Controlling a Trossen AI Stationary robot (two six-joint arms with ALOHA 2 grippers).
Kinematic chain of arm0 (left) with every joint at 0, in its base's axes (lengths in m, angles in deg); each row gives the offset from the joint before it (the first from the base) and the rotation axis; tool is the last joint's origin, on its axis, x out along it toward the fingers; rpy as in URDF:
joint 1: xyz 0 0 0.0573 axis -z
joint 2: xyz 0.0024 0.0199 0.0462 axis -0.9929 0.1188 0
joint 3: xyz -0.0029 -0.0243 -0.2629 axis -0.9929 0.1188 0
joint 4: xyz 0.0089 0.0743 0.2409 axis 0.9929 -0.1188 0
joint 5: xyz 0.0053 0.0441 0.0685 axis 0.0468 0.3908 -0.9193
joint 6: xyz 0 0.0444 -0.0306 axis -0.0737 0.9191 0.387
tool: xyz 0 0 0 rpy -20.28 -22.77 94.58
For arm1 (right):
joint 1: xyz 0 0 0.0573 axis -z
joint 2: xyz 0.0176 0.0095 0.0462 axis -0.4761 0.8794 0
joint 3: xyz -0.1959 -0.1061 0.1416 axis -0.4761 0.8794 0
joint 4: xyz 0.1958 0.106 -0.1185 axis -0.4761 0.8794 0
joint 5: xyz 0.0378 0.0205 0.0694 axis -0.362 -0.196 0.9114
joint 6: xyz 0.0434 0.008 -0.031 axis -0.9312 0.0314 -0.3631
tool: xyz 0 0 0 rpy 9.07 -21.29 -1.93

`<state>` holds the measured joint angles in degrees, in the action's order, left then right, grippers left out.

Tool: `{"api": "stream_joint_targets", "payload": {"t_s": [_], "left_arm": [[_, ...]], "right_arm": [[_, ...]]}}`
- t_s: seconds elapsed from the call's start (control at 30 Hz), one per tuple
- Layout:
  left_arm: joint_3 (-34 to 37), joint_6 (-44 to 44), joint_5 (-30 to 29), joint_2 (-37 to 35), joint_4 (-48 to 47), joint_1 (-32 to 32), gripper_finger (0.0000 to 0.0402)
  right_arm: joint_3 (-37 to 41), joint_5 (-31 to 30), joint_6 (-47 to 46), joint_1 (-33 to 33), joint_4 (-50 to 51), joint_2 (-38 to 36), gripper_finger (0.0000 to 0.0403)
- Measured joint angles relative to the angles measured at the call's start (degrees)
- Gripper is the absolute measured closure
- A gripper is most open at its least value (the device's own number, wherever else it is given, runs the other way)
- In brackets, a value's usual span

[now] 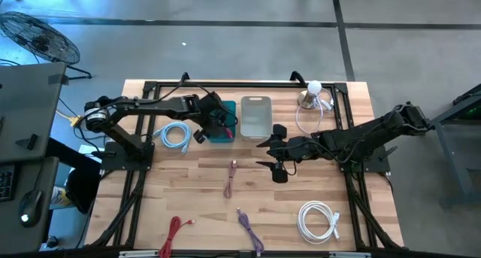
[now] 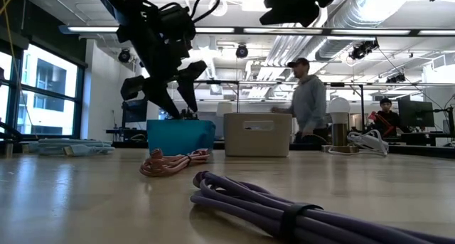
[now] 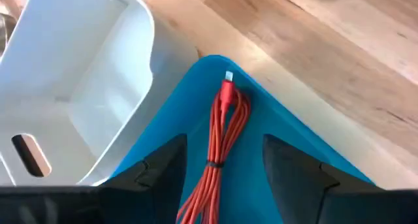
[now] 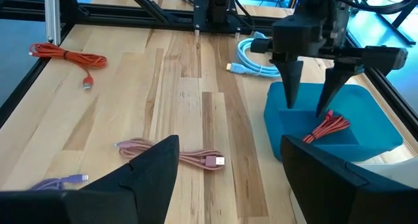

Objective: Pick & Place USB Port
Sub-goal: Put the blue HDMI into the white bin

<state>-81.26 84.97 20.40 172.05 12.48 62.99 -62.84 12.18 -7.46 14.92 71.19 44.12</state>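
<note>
left wrist view: the left gripper [image 3: 222,168] hangs directly over the blue bin [image 3: 287,145], its two dark fingers parted with the red usb cable [image 3: 222,129] lying loose between and below them, untouched. the spread of the jaws and the cable resting on the bin floor suggest a release, so that the bin serves as the drop place for this cable. the cable is a glossy red cord folded into a long hank and cinched by a dark tie, its pale connector pointing away from the fingers toward the bin's corner. the bin is smooth, matte plastic with straight walls. just beyond that corner, touching or nearly so, stands a white bin [image 3: 78,93], rounded at the rim, with a slot handle in one wall. outward from the gripper on the pale, plank-grained wooden table [image 1: 195,186] lie further coiled cables: a light blue cable [image 1: 175,135] close beside it, a pink cable [image 1: 231,178] farther out, a second red cable [image 1: 175,233], a purple cable [image 1: 248,226] and a white cable [image 1: 319,219]. the right gripper [image 1: 272,154] waits wide apart, on the far side of the white bin, holding nothing.
</note>
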Motion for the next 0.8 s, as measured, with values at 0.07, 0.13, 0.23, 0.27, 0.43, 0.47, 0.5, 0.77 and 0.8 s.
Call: {"api": "stream_joint_targets", "payload": {"t_s": [0.07, 0.13, 0.23, 0.27, 0.43, 0.47, 0.5, 0.77, 0.8], "left_arm": [[0.0, 0.0, -1.7, 0.0, 0.0, 0.0, 0.0206], [0.0, 0.0, -3.2, 0.0, 0.0, 0.0, 0.0206], [0.0, 0.0, -3.3, 0.0, 0.1, 0.0, 0.0206], [0.0, -0.2, -3.3, 0.0, 0.1, 0.0, 0.0206], [0.0, -4.6, -3.1, 0.0, 0.2, 0.8, 0.0206], [0.0, -5.0, -3.0, -0.3, 0.1, 1.3, 0.0206], [0.0, -5.4, -2.7, -0.8, 0.0, 1.9, 0.0206], [-1.6, -7.3, -1.2, -7.5, -0.7, 9.7, 0.0206], [-2.5, -8.2, -1.2, -8.7, -1.8, 10.7, 0.0206]], "right_arm": [[0.0, 0.0, 0.0, 0.0, 0.1, 0.0, 0.0144], [0.0, 0.0, 0.0, 0.0, 0.2, 0.0, 0.0144], [0.0, 0.0, 0.0, 0.0, 0.4, 0.0, 0.0144], [0.0, 0.1, 0.0, 0.0, 0.5, 0.0, 0.0144], [0.0, 2.6, 1.5, 0.0, 0.4, 0.0, 0.0144], [0.0, 2.9, 1.8, 0.0, 0.4, 0.0, 0.0144], [0.0, 2.9, 1.9, 0.0, 0.4, 0.0, 0.0144], [0.0, 4.5, 3.3, 0.0, 0.5, 0.0, 0.0144], [0.0, 4.9, 3.2, 0.0, 0.5, 0.0, 0.0144]]}}
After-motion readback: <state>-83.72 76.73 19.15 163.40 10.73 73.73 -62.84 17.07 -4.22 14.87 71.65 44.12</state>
